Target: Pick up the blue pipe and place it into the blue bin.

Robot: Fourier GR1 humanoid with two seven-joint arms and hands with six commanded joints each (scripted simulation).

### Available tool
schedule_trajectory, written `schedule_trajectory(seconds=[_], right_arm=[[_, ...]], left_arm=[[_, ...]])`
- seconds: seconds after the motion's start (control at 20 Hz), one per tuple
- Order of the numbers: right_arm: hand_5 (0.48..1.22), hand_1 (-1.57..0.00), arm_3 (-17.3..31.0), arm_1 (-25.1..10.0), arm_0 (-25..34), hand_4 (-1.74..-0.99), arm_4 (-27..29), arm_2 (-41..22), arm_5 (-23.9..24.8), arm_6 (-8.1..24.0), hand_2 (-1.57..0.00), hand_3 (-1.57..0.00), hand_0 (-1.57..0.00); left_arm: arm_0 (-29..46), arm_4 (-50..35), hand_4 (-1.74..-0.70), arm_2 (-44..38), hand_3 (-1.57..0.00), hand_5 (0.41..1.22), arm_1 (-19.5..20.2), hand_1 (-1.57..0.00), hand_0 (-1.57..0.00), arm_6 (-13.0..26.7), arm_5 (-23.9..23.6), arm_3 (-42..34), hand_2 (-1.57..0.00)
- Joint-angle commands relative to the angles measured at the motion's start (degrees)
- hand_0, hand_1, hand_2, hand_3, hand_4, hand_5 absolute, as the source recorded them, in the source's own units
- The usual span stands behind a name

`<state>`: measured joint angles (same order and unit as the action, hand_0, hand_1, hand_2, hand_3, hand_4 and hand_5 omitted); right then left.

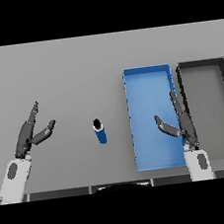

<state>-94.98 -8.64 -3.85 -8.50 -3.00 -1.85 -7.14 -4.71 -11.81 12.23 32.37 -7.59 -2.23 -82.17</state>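
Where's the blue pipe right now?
In the head view, the blue pipe stands on the table just left of the blue bin, between both open hands, untouched.

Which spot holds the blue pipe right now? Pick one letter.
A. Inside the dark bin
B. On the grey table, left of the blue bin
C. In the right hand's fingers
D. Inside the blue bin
B: the blue pipe stands on the table between the left hand and the blue bin, touched by neither hand; the right hand hangs open over the bin.
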Motion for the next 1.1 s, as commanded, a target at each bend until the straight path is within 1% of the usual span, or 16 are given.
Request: schedule_trajectory(seconds=[0.0,0.1,0.15,0.25,0.3,0.35,0.4,0.45,0.5,0.6,0.65,0.7,0.75,0.9,0.95,1.05], right_arm=[[0.622,0.00,-0.5,-0.2,-0.3,-1.193,-0.6,-0.4,0.0,0.7,0.00,0.00,0.00],[0.625,0.00,-1.8,-0.6,-1.0,-1.206,-0.2,-0.6,-0.7,0.7,0.00,0.00,0.00],[0.625,0.00,-1.4,-0.4,-0.4,-1.203,-0.8,-0.8,-0.4,1.4,0.00,0.00,0.00],[0.621,0.00,-1.1,-0.7,-0.7,-1.192,-1.1,-0.9,-0.4,1.3,0.00,0.00,0.00],[0.619,0.00,-0.8,-0.4,-1.1,-1.181,-1.7,-1.3,-0.2,0.4,0.00,0.00,0.00],[0.617,0.00,-0.8,-0.5,-0.3,-1.180,-1.3,-1.2,-0.4,0.9,0.00,0.00,0.00],[0.616,0.00,-0.5,-0.3,-0.4,-1.179,-1.5,-1.3,-0.4,0.4,0.00,0.00,0.00],[0.615,0.00,0.1,-0.7,0.7,-1.176,-1.1,-0.8,-0.5,1.8,0.00,0.00,0.00],[0.616,0.00,-0.3,-0.5,0.0,-1.174,-1.1,-0.9,-0.4,1.0,0.00,0.00,0.00],[0.617,0.00,0.0,-0.6,0.3,-1.164,-1.7,-1.1,-0.2,2.0,0.00,0.00,0.00],[0.618,0.00,-1.4,-0.8,-1.1,-1.174,-0.9,-1.0,-0.8,0.8,0.00,0.00,0.00],[0.618,0.00,-1.6,-0.5,-1.5,-1.182,-1.0,-1.3,-0.8,0.9,0.00,0.00,0.00],[0.619,0.00,-1.8,-0.5,-1.1,-1.189,-0.6,-1.1,-1.0,2.0,0.00,0.00,0.00],[0.618,0.00,-1.5,-0.4,-0.9,-1.205,-0.5,-1.0,-1.0,1.8,0.00,0.00,0.00],[0.625,0.00,-1.0,-0.3,-0.5,-1.213,-0.3,-0.8,-1.0,1.7,0.00,0.00,0.00],[0.626,0.00,-1.2,-0.2,-0.4,-1.217,-0.2,-0.7,-0.9,2.4,0.00,0.00,0.00]], left_arm=[[-0.4,-0.3,-0.96,-0.1,0.00,0.592,0.7,0.00,0.00,-0.4,1.2,0.5,0.00],[-0.1,-0.2,-0.96,0.6,0.00,0.594,0.7,0.00,0.00,-1.4,2.4,0.3,0.00],[-0.2,-0.7,-0.96,0.9,0.00,0.593,0.9,0.00,0.00,-1.8,3.7,0.1,0.00],[0.8,-1.6,-0.98,1.6,0.00,0.584,2.8,0.00,0.00,-3.2,7.0,-2.2,0.00],[1.9,-1.9,-0.99,2.0,0.00,0.573,3.8,0.00,0.00,-3.0,8.0,-3.8,0.00],[2.9,-1.9,-1.01,2.9,0.00,0.561,4.9,0.00,0.00,-2.5,9.4,-5.4,0.00],[3.7,-1.7,-1.03,3.8,0.00,0.549,5.6,0.00,0.00,-2.3,10.8,-6.4,0.00],[3.6,-1.5,-1.05,5.1,0.00,0.535,5.4,0.00,0.00,-1.6,11.9,-7.3,0.00],[3.9,-0.9,-1.07,6.7,0.00,0.522,4.7,0.00,0.00,-0.9,12.3,-8.7,0.00],[4.3,-0.1,-1.11,9.9,0.00,0.497,3.3,0.00,0.00,2.2,13.5,-10.3,0.00],[4.3,1.0,-1.13,10.8,0.00,0.485,3.0,0.00,0.00,2.7,13.4,-10.9,0.00],[4.3,2.1,-1.13,12.1,0.00,0.475,2.0,0.00,0.00,3.1,13.1,-11.2,0.00],[3.8,2.8,-1.14,12.9,0.00,0.464,1.5,0.00,0.00,4.0,13.3,-10.9,0.00],[2.5,4.2,-1.14,15.5,0.00,0.452,-1.9,0.00,0.00,4.8,13.3,-10.3,0.00],[1.9,4.8,-1.15,16.0,0.00,0.451,-3.1,0.00,0.00,4.8,13.2,-8.8,0.00],[0.7,6.0,-1.15,17.0,0.00,0.456,-5.4,0.00,0.00,3.5,13.0,-7.1,0.00]])
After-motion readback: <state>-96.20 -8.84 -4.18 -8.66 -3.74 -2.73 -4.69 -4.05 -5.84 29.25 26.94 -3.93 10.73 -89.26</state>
